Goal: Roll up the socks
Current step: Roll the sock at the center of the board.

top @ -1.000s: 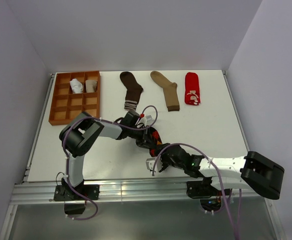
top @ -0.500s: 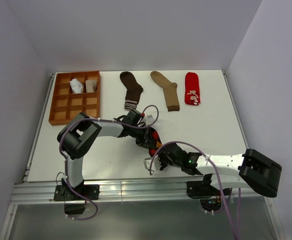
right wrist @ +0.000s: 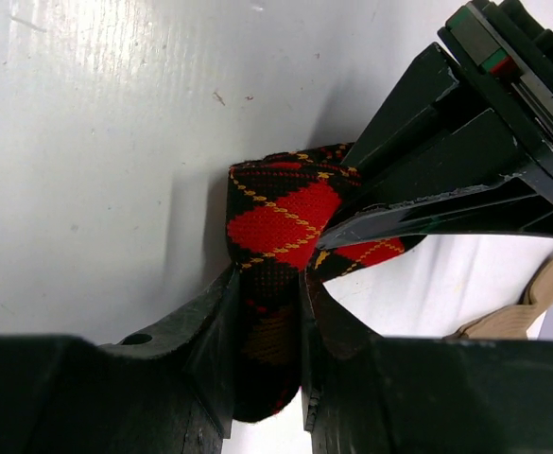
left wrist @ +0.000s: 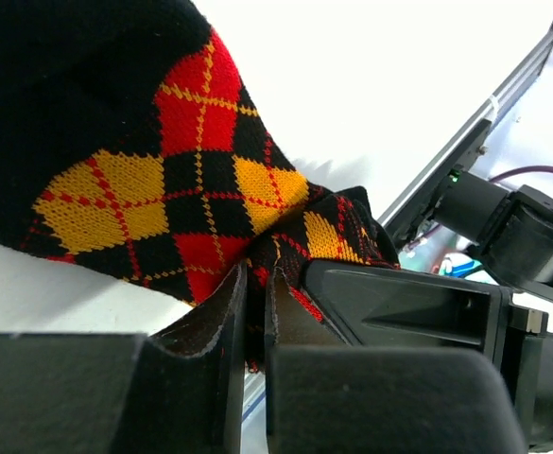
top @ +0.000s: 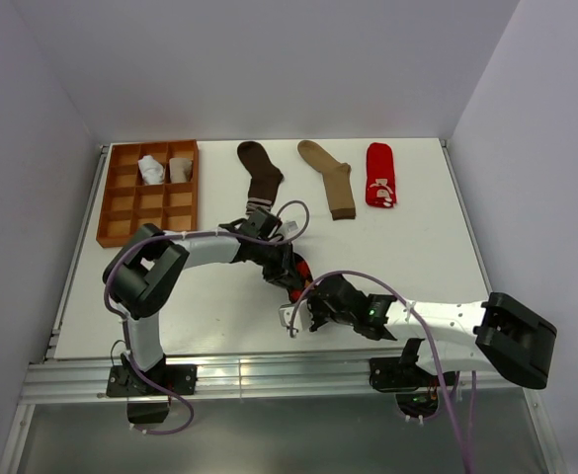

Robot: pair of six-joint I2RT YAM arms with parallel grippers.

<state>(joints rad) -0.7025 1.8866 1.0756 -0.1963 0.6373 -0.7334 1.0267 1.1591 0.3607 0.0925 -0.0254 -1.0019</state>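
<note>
I can read no lettering from where I stand; the white figure on the red sock (top: 379,175) is too small to make out.

The left arm (top: 209,252) rises from its base at the near left, folds at a raised elbow and runs its forearm rightwards to the middle of the bench (top: 427,247). The right arm (top: 437,321) has its elbow far out to the right and its forearm lying low, stretched leftwards to the same spot. Both meet at the black, red and orange argyle sock (top: 293,272), which lies bunched on the bench between them.

The left jaws stand almost together and nip a fold of that sock (left wrist: 163,170). The right jaws are narrow too, clamped on another part of the fabric (right wrist: 285,218), with the tip of the left arm's fingers lying across it just above them.

Along the far edge lie a dark brown sock (top: 262,178), a tan sock (top: 330,176) and the red one, flat and apart. The orange-brown tray (top: 121,212) at far left holds a white rolled sock (top: 151,170) and a beige rolled sock (top: 179,170) in two adjoining back compartments.
</note>
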